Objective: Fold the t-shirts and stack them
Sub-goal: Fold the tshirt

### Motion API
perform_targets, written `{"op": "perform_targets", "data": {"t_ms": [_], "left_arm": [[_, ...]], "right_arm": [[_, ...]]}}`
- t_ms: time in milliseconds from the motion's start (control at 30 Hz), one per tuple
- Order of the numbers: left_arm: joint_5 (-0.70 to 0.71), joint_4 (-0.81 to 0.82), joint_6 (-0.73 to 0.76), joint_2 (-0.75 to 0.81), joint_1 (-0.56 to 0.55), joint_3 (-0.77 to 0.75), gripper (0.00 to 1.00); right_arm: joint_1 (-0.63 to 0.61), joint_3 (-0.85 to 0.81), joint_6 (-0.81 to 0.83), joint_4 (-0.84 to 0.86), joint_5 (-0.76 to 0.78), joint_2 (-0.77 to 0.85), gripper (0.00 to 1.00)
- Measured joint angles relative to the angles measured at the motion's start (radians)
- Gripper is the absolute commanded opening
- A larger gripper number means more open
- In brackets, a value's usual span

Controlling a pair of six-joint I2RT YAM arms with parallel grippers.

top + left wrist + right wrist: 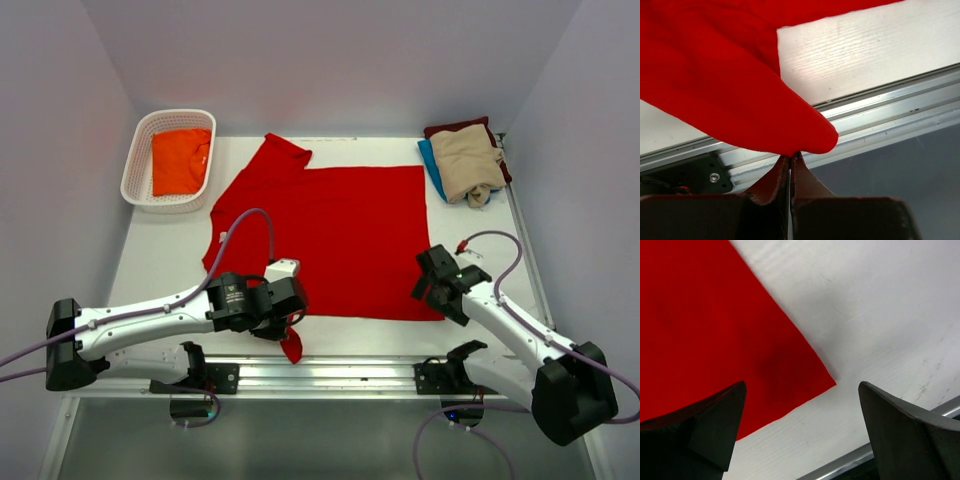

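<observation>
Noting positions off the red t-shirt (330, 240), which lies spread flat on the worktop (160, 255), neck end to the left and hem to the right, so its long axis runs left to right. Left gripper (791, 157) is at its near-left corner, closed tight on a fold of red cloth that looks like the near sleeve; that fold hangs out past the shirt's near edge. Right gripper (801, 390) hangs over its near-right hem corner, fingers spread wide and holding nothing; in the right wrist view the corner point sits between the two fingers, the cloth running off toward the left one. Judgement: a fold of the near edge needs both near corners held, and only the left is, so the right arm, the nearer one, has the corner directly under it. Orange t-shirt (180, 160) in the white basket (140, 135) off its far-left corner; beige t-shirt (468, 165) topping a stack off its far-right corner.
</observation>
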State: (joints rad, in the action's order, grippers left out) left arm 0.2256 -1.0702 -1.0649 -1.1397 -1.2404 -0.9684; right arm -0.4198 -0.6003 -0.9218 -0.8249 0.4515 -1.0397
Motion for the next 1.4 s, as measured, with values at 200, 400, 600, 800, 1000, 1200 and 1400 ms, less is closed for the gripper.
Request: {"op": "perform_targets", "data": {"t_ms": [200,400,600,800,1000,1200,1400], "left_arm": [[0.042,-0.050,-0.010,0.021,0.000,-0.014,0.00],[0.066,-0.061,-0.016,0.049,0.000,-0.020,0.00],[0.066,-0.059,-0.016,0.048,0.000,-0.017,0.00],[0.064,-0.051,-0.016,0.047,0.000,-0.015,0.00],[0.058,-0.046,-0.016,0.040,0.000,-0.015,0.00],[0.055,-0.044,-0.017,0.040,0.000,-0.006,0.00],[0.050,-0.044,-0.018,0.042,0.000,0.015,0.00]], "right_arm": [[0.000,0.142,-0.223,0.006,-0.007,0.048,0.96],[0.000,0.172,-0.340,0.006,0.008,0.126,0.95],[0.000,0.186,-0.367,0.005,0.022,0.266,0.83],[0.000,0.205,-0.395,-0.032,0.054,0.415,0.72],[0.000,0.216,-0.411,-0.047,0.055,0.357,0.73],[0.000,0.216,-0.418,-0.035,0.051,0.256,0.64],[0.000,0.216,-0.428,-0.017,0.054,0.249,0.46]]}}
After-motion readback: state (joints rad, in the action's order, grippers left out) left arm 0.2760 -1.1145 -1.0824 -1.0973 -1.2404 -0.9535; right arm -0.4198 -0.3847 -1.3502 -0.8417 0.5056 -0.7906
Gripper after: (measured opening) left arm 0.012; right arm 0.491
